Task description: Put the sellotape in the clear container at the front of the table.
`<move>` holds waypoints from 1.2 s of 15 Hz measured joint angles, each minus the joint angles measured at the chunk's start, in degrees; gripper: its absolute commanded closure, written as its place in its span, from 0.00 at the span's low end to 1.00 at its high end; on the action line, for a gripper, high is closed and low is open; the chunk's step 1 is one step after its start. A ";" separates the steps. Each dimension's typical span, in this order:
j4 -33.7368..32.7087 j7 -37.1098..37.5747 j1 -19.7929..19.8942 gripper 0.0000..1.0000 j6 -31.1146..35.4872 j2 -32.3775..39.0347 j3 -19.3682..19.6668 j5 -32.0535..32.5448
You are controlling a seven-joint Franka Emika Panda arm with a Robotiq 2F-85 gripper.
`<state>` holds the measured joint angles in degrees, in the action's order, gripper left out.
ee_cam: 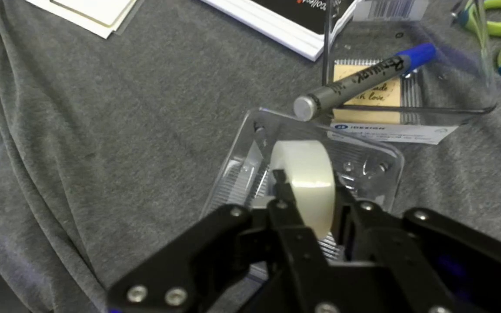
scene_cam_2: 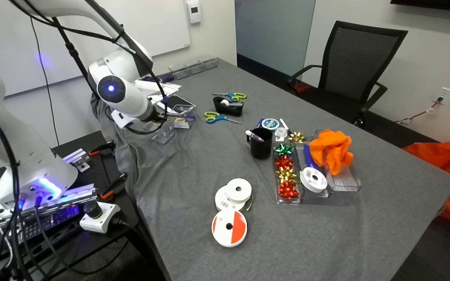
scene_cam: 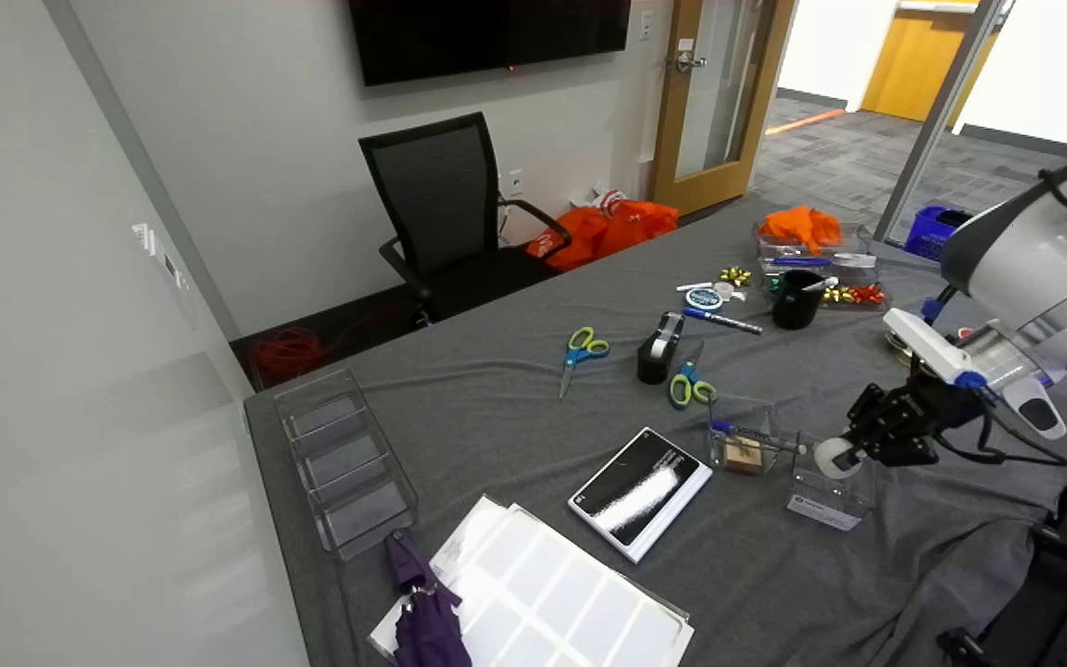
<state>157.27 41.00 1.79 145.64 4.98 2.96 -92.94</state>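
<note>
The sellotape [scene_cam: 835, 459] is a whitish roll. It also shows in the wrist view [ee_cam: 313, 182], standing on edge between my fingers. My gripper [ee_cam: 309, 186] is shut on it, with one finger at each flat side. The gripper also shows in an exterior view [scene_cam: 856, 452]. The clear container [ee_cam: 392, 167] is a low transparent box directly beneath the roll. It shows in both exterior views, with a white label on its side in an exterior view [scene_cam: 858, 498]. How far the roll hangs over its floor I cannot tell. My arm partly hides the container in an exterior view [scene_cam_2: 165, 134].
A second clear box [ee_cam: 459, 111] stands beside it, with a card and a blue-capped marker [ee_cam: 363, 82] across its rim. A black notebook [scene_cam: 640, 491], scissors [scene_cam: 580, 357], a black tape dispenser [scene_cam: 659, 350], white sheets [scene_cam: 552, 593] and a black mug [scene_cam_2: 261, 143] lie around.
</note>
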 measured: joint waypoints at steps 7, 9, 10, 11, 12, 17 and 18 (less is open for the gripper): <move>-3.60 -9.84 -1.95 0.64 6.00 8.12 -0.38 -11.44; -5.15 -12.14 -2.35 0.45 7.23 9.95 -0.38 -14.71; -5.84 -13.10 -2.53 0.39 7.70 10.72 -0.38 -16.08; -6.32 -13.72 -2.75 0.32 7.84 11.03 -0.39 -17.23; -6.73 -14.17 -3.00 0.26 7.99 11.23 -0.39 -18.21; -7.85 -15.95 -3.48 0.09 8.26 11.71 -0.39 -21.09; -7.85 -16.15 -3.48 0.09 8.26 11.71 -0.39 -21.29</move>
<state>149.42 24.85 -1.69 153.91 16.69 2.58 -114.23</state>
